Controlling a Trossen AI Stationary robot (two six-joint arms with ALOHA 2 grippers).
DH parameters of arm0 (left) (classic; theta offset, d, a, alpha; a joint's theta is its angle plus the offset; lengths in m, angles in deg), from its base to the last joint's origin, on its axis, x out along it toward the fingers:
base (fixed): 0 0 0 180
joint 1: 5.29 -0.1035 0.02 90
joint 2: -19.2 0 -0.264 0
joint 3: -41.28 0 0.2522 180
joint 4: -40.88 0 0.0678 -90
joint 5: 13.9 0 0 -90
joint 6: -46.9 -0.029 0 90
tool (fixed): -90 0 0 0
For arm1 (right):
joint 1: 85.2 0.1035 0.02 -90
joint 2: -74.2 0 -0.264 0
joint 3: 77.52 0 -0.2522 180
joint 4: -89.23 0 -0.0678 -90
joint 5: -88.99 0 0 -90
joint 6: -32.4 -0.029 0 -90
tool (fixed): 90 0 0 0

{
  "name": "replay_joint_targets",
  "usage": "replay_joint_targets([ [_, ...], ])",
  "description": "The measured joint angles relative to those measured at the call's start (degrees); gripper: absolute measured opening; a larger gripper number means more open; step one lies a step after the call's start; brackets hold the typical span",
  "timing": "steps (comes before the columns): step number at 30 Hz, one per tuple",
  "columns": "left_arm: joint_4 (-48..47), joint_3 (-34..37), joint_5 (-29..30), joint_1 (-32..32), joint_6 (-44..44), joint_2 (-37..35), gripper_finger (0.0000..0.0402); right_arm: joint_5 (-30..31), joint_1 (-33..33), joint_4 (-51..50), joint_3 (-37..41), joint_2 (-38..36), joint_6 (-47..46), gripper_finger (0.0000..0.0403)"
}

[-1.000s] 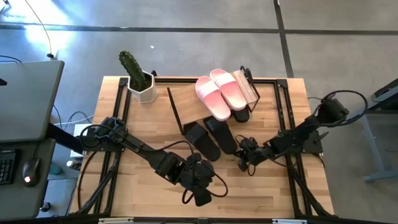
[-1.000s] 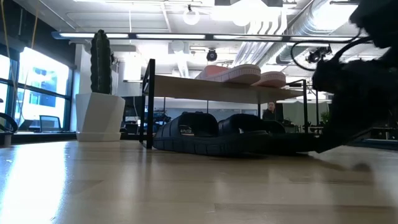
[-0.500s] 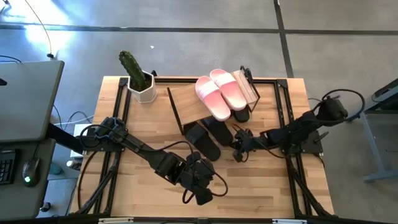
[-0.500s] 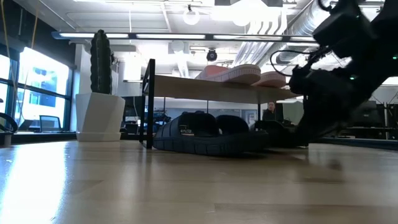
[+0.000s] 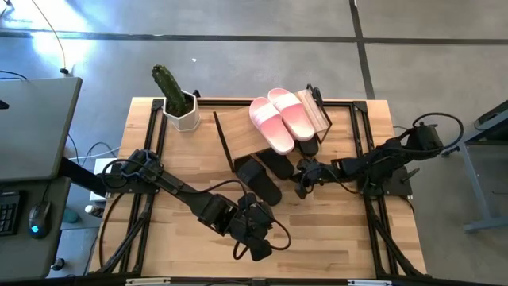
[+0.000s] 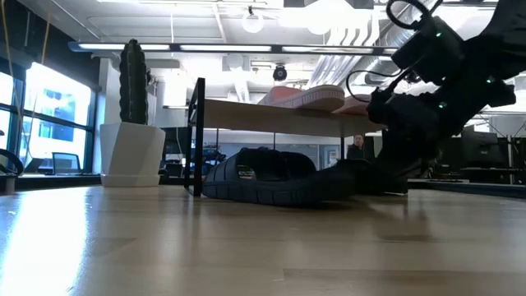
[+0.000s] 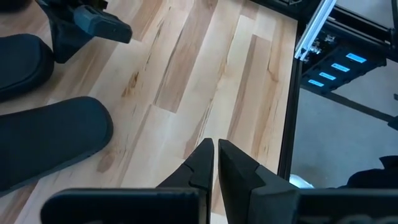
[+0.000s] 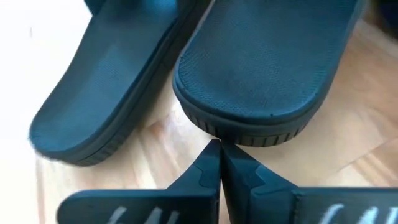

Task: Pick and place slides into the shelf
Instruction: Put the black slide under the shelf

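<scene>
The right gripper (image 5: 302, 184), fingers pressed together, noses against the heel of a black foam slide sandal (image 5: 279, 167) lying on the wooden bench (image 5: 159, 230), half under the low plank-topped shelf (image 5: 238, 131). The sandal looks light, rubbery and flexible; pushing its stiff heel edge should work. The left gripper (image 5: 255, 238) waits closed, empty.

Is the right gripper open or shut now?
Shut: the right gripper has its dark fingertips pressed together, just short of a black slide sandal's heel.
</scene>
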Motion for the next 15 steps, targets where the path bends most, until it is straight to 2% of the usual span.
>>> replay_joint_targets([
  [15,0.0,0.0,2.4,0.0,0.0,0.0,0.0014,-4.1,-5.6,0.5,-2.3,0.0,4.7,0.0],
])
